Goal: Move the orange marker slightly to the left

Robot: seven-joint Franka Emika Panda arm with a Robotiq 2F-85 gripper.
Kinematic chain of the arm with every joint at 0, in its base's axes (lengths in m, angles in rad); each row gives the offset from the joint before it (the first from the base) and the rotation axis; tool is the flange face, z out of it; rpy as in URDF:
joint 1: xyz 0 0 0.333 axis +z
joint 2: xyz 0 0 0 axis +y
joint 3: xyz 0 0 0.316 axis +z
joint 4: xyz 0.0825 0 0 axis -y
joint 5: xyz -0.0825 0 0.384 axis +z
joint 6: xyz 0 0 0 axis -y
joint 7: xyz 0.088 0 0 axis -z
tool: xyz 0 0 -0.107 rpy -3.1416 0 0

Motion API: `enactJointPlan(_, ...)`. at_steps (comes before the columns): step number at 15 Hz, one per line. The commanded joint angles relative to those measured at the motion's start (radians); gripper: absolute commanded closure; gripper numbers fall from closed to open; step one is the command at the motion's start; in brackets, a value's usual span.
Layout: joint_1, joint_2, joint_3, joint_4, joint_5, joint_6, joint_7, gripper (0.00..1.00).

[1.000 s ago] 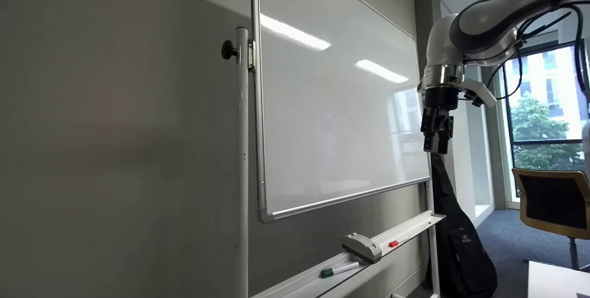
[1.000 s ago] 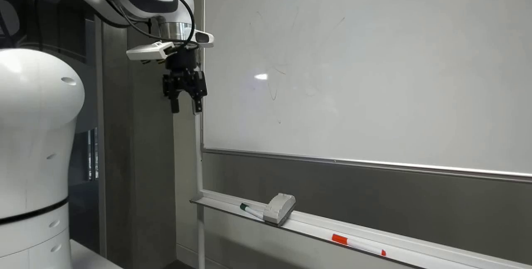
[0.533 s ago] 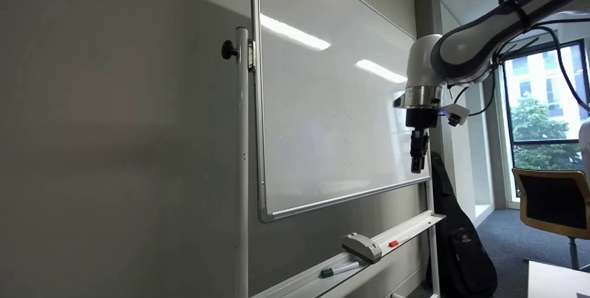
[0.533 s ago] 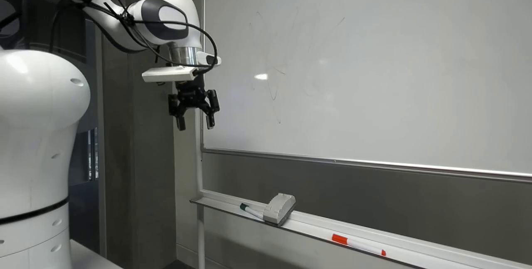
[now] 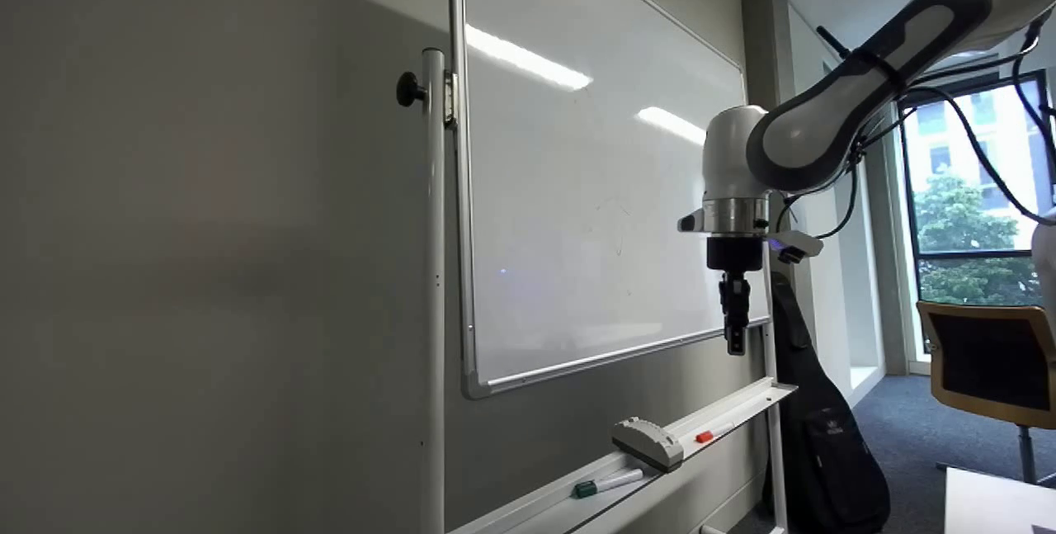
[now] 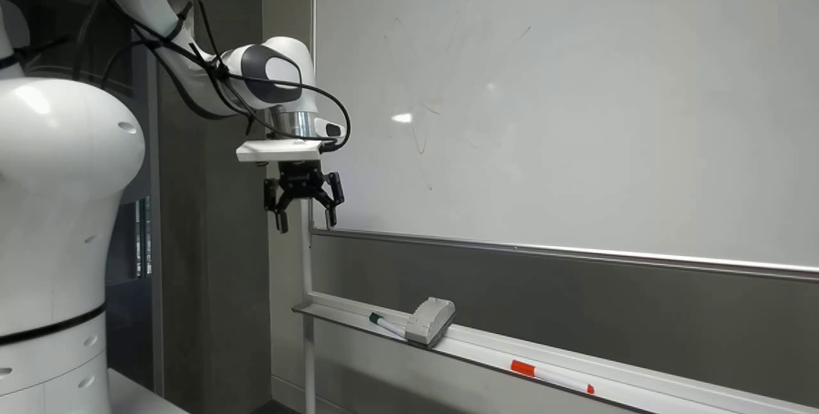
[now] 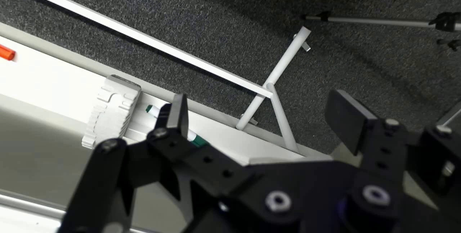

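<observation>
Far left in an exterior view, there's the white robot body (image 6: 57, 145), well to the left of the fingers. Next along is the arm (image 6: 265, 68), sloping over them from above. And here are the fingers (image 6: 281, 221) themselves: pointing down, spread wide, a clear gap between the tips, hanging above the left end of the whiteboard's tray. Below them and a little to the right, the green-capped marker (image 6: 389, 327) lies along the tray, with the eraser (image 6: 430, 322) just beside it. Further right again, below the fingers and well apart from them, it's the orange marker (image 6: 553, 376), flat on the tray, white barrel, orange cap at the end nearer the fingers. The whiteboard (image 6: 576, 113) runs away to their right.

To the wrist view, left to right: only the orange cap shows, right at the edge, well left of the fingers; then the eraser, closer in; then the green-capped marker, part hidden behind the left-hand finger. Between the fingers, dark carpet (image 7: 234, 17) and a white stand foot (image 7: 283, 62).
</observation>
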Motion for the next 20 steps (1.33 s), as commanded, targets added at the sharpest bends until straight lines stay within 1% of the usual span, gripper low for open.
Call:
enactJointPlan(1,-0.001,0.005,0.001,0.002,0.001,-0.002,0.0,0.0)
enactJointPlan(3,-0.001,0.006,0.001,0.003,0.0,-0.002,0.0,0.0)
enactJointPlan(4,0.0,-0.002,0.009,0.003,-0.019,0.009,-0.012,0.0)
enactJointPlan(6,-0.016,0.019,0.023,0.007,-0.044,0.026,0.009,0.0)
enactJointPlan(11,-0.07,0.072,0.022,0.01,-0.162,0.073,0.011,0.0)
enactJointPlan(15,-0.122,0.113,-0.003,0.01,-0.238,0.122,-0.001,0.0)
enactJointPlan(20,-0.17,0.157,-0.058,0.016,-0.27,0.163,-0.043,0.0)
